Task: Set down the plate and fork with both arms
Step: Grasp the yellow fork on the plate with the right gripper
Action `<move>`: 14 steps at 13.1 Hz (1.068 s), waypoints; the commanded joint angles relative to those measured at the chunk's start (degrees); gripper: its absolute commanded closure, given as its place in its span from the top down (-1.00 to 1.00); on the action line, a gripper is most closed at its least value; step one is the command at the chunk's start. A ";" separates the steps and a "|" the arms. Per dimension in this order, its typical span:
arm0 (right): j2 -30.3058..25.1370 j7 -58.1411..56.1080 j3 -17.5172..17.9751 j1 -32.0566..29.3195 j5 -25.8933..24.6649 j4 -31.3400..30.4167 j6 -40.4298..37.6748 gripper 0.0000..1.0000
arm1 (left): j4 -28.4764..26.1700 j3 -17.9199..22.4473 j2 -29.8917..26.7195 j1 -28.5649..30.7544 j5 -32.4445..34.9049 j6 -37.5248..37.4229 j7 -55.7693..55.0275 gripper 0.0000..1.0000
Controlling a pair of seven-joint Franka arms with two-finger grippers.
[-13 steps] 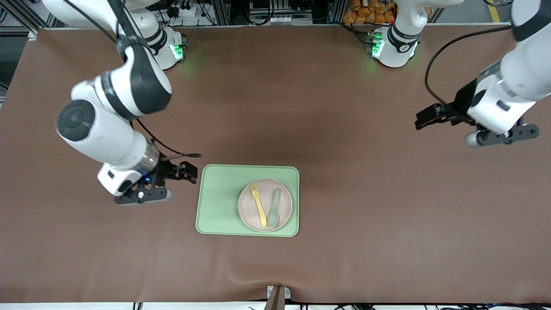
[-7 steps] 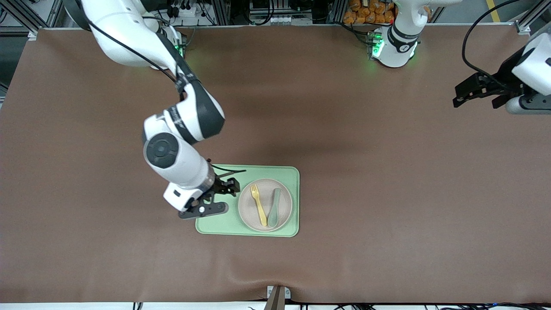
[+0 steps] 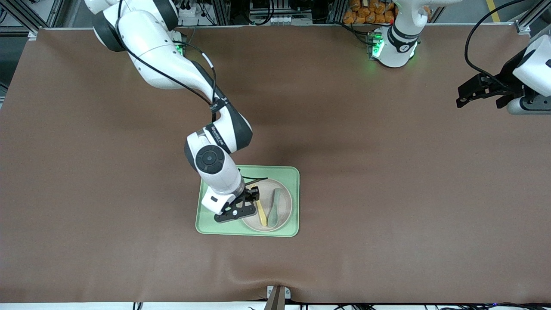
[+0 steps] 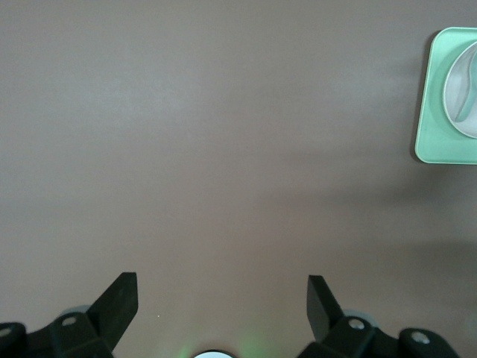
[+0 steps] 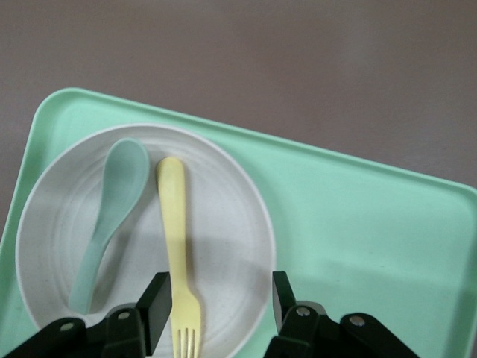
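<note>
The right pincer hangs over the tines end of the fork, its fingers spread wide with one on each side of the tines; it grips nothing. The fork lies flat on the plate, directly below the right pincer, handle pointing away from it. A grey-green spoon lies beside the fork on the same plate, just beside the pincer's reach. The plate sits in the green tray, toward the left arm's end of it. The tray rests on the brown surface.

The left pincer waits over bare surface, well apart from the tray, its fingers spread wide and empty.
</note>
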 commanded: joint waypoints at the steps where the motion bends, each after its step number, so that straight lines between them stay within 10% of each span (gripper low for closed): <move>1: 3.56 3.51 -1.58 2.29 -0.85 4.12 0.45 0.11 | -0.57 -0.26 -1.13 0.12 1.32 0.09 0.72 1.00; 14: 7.26 4.23 -2.99 4.40 -0.85 4.12 4.68 -0.10 | -0.84 -0.35 -0.60 1.61 1.32 -1.32 0.73 1.00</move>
